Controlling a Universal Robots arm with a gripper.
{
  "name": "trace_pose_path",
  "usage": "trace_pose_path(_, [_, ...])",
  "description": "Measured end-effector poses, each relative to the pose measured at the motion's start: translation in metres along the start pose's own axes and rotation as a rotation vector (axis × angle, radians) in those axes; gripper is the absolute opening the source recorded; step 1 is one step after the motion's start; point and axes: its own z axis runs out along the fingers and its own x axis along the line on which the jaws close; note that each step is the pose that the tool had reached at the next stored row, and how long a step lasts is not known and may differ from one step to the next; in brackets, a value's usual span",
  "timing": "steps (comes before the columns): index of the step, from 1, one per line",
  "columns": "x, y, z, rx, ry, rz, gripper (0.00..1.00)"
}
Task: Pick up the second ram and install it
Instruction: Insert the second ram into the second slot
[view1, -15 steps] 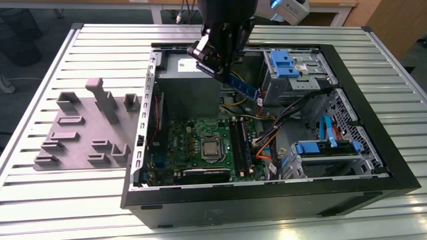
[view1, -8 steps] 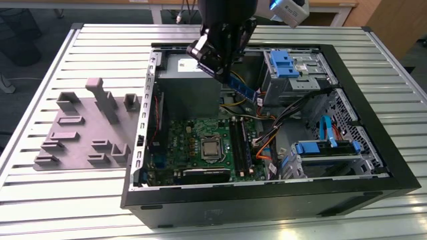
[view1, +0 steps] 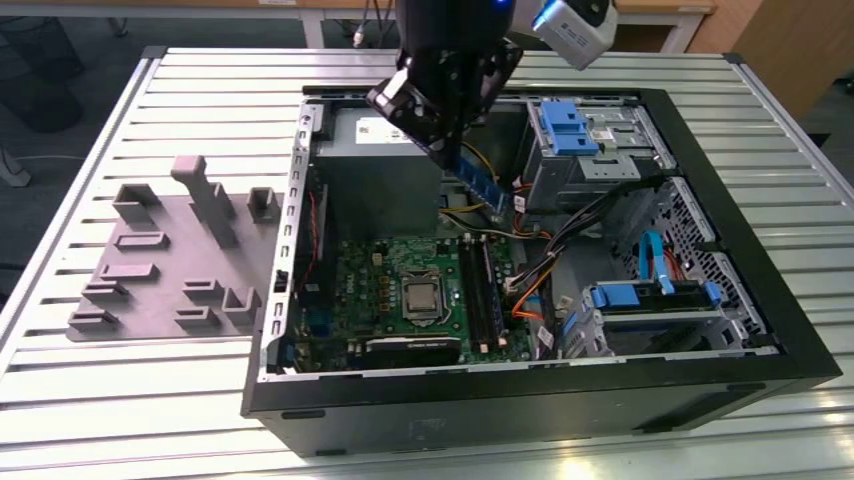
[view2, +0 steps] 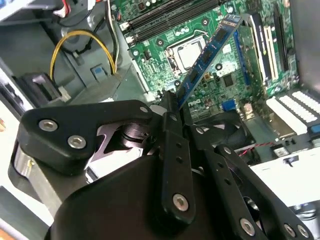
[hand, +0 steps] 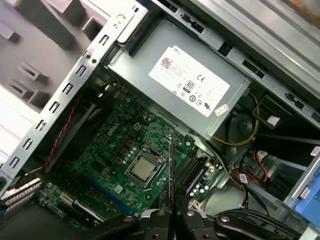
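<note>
Black gripper (view2: 172, 102) clamping second ram (view2: 207, 54), above motherboard (view2: 155, 60)

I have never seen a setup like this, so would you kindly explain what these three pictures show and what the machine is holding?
This is a single robot arm with a black pincer at its end. The exterior view looks from off the arm at a slatted metal table. On it lie an open computer case and, to the exterior view's left of it, a grey fixture plate with upright blocks. Both wrist views come from cameras riding on the arm, looking down into the case at the green motherboard with its silver processor. The pincer is shut on a ram stick, a thin, long circuit board, held tilted in the air above the motherboard, not yet in a slot.
</note>
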Motion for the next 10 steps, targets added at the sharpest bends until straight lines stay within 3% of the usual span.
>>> trace_pose_path(10, [0.0001, 0.0000, 0.0034, 0.0073, 0.0000, 0.183, 0.14])
